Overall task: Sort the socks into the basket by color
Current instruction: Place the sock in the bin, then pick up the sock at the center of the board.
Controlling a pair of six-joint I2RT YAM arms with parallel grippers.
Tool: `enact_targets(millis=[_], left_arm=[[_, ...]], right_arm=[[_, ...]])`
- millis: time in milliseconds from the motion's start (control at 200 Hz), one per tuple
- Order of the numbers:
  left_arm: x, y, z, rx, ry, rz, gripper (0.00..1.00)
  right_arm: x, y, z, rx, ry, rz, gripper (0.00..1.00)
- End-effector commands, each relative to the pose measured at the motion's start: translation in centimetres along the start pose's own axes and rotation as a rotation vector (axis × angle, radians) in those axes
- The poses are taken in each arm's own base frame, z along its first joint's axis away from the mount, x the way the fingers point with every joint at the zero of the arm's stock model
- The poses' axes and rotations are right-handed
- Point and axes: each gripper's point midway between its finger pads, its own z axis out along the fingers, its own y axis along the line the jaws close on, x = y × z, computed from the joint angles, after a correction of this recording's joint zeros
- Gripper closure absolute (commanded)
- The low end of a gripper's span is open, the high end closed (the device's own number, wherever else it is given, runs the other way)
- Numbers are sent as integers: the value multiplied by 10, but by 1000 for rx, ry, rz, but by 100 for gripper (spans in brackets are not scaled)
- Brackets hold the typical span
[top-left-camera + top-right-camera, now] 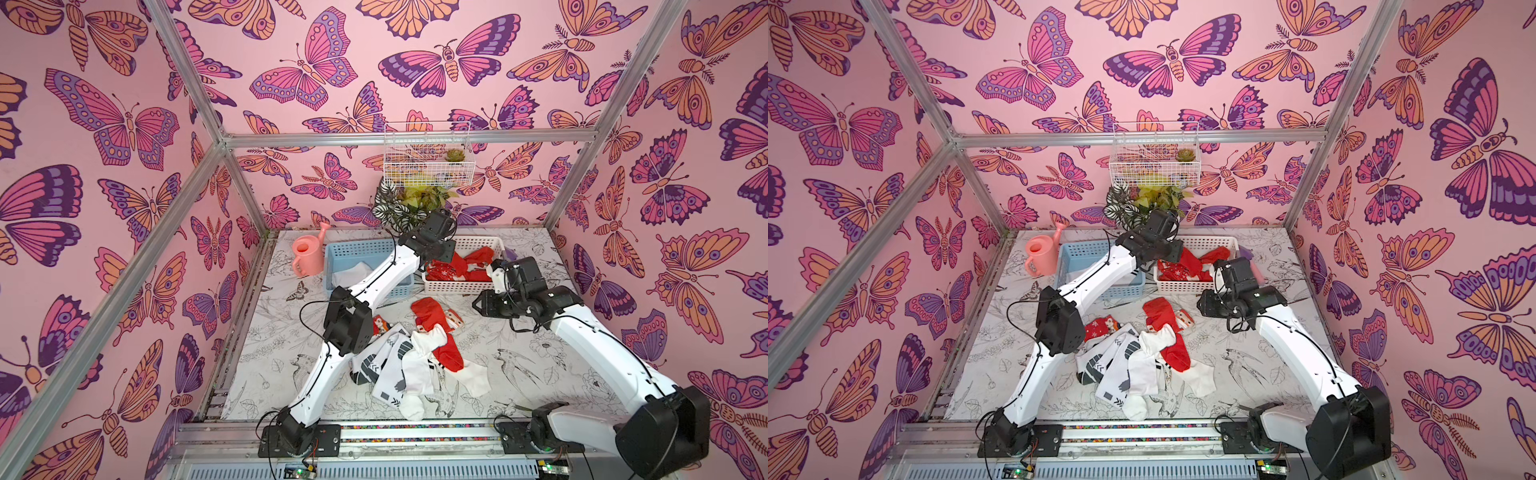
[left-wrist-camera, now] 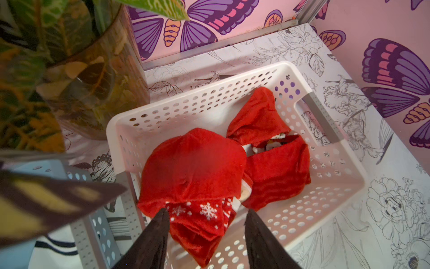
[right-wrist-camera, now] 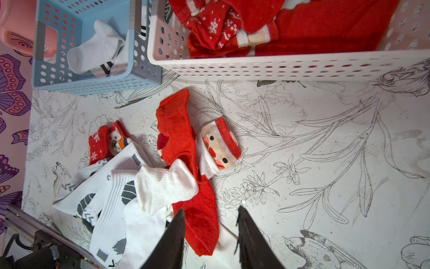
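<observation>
1. Your left end effector point(image 2: 207, 210) hangs over the white basket point(image 2: 232, 76) of red socks point(image 2: 193, 167), jaws apart, empty.
2. Your right end effector point(image 3: 211, 209) hovers, jaws apart, above mixed socks point(image 3: 162, 184) on the table point(image 3: 325, 163).

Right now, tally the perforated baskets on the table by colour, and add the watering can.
Blue basket: 1
White basket: 1
Pink watering can: 1
Total: 3

One blue basket point(image 1: 353, 248), one white basket point(image 1: 453, 287), one wire wall basket point(image 1: 428, 172) and one pink watering can point(image 1: 306, 254).
</observation>
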Motion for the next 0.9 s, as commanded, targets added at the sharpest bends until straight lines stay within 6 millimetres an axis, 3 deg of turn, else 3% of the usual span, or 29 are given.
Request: enact_targets(millis=[0, 175, 361, 697, 897], left_arm=[[2, 3, -24, -17, 5, 1, 45], [21, 6, -50, -31, 44, -11, 45], [56, 9, -80, -60, 98, -31, 44], [164, 0, -121, -83, 265, -158, 42], [209, -7, -134, -112, 322, -195, 42]], right_arm=[[5, -1, 3, -13, 12, 20, 60], [10, -1, 4, -8, 20, 18, 61], [9, -3, 1, 3, 7, 19, 60], [9, -2, 7, -3, 17, 22, 60], [8, -1, 5, -7, 15, 19, 60]])
